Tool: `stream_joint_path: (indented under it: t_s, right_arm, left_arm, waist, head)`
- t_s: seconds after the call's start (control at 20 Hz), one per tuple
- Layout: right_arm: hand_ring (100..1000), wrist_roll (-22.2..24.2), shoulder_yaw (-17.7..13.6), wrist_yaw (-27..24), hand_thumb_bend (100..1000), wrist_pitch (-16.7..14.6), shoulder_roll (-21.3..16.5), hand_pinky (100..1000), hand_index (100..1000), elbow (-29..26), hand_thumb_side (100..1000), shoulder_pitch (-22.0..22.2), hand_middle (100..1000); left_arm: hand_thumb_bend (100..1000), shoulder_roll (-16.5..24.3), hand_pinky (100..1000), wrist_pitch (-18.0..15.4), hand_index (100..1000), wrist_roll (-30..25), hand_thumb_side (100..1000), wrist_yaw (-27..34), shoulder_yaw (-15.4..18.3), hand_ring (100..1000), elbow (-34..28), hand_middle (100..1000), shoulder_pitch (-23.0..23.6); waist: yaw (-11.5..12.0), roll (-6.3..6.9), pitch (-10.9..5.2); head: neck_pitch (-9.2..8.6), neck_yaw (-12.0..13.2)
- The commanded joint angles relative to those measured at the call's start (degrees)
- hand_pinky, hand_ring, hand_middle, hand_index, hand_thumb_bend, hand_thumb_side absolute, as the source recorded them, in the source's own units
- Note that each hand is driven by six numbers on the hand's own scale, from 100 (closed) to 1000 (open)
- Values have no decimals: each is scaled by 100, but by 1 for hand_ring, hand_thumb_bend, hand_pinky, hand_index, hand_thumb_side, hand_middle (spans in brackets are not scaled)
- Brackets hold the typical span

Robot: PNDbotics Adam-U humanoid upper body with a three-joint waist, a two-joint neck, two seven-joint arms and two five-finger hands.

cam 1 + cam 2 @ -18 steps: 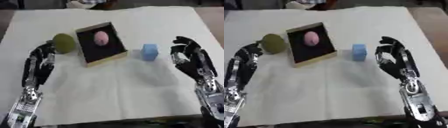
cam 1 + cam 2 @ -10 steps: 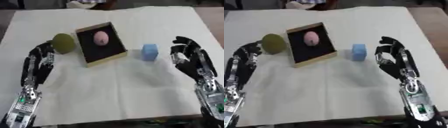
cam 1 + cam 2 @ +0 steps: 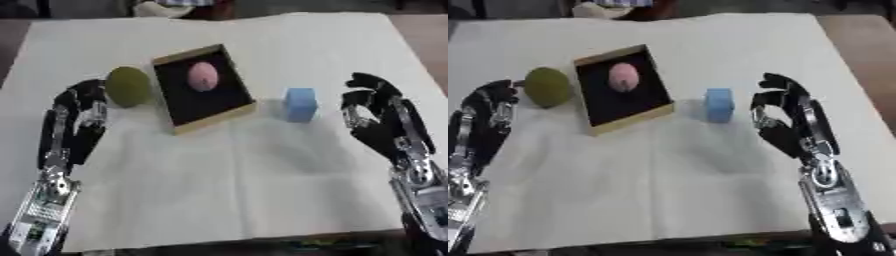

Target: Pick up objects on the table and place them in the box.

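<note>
Left hand [image 3: 77,120] hovers above the cloth [image 3: 236,195], fingers relaxed and reaching away from the robot, holding nothing. Just past its fingertips, a touch to the right, there's the olive ball [image 3: 128,86], close to them, though contact is hard to judge. Right of the ball, the box [image 3: 204,88] lies askew, its long axis running from far-left to near-right, dark inside with a pale rim. In it rests the pink egg [image 3: 202,76], long axis pointing roughly away from the robot, towards the box's far end. Further right, the blue cube [image 3: 300,104] stands on the cloth, apart from the box. Right hand [image 3: 382,119] is just beside the cube on its right, not touching, palm facing left towards it, fingers gently bent and empty.
</note>
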Motion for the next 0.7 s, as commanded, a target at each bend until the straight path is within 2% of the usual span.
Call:
stream_joint_path:
  t_s: [0.05,0.1,0.15,0.25,0.35,0.4,0.55,0.7]
  right_arm:
    - [699,-20,-44,14,100,4,-66,772,825,-104,278,-24,721]
    - [699,-20,-43,13,100,4,-73,772,824,-100,280,-14,720]
    - [699,-18,-39,11,100,3,-77,772,824,-95,280,-3,721]
    - [698,-10,-28,8,100,2,-83,771,824,-86,282,13,720]
    - [698,1,-15,6,100,0,-89,771,824,-78,281,20,720]
    - [698,8,-8,5,100,0,-93,772,825,-73,282,25,720]
    - [697,22,5,1,100,-2,-105,771,825,-57,283,50,719]
    - [696,22,10,-7,100,0,-118,771,825,-39,282,69,718]
  left_arm:
    - [174,855,795,293,836,-480,491,-514,105,751,-194,727,-329]
    - [225,1108,798,401,847,-705,446,-701,95,767,-191,750,-461]
    - [231,1367,798,498,849,-972,441,-897,68,768,-156,752,-617]
    - [343,1891,796,519,867,-1570,388,-1348,-78,780,-29,776,-1002]
    - [418,2323,794,414,878,-2214,358,-1594,-309,786,202,789,-1438]
    - [484,2501,791,314,887,-2532,320,-1701,-440,791,347,798,-1661]
    - [551,2794,785,-71,893,-3455,289,-2015,-827,790,959,803,-2327]
    - [594,2773,781,-487,891,-4148,290,-2215,-1123,791,1589,804,-2822]
  waist:
    - [-2,110,-160]
    - [-5,123,-167]
    - [-9,132,-173]
    - [-28,153,-192]
    - [-54,168,-209]
    - [-72,176,-219]
    - [-114,197,-249]
    - [-149,210,-276]
  head:
    - [-14,3]
    - [-14,2]
    - [-14,1]
    - [-14,1]
    - [-14,13]
    - [-14,20]
    - [-14,23]
    - [-14,16]
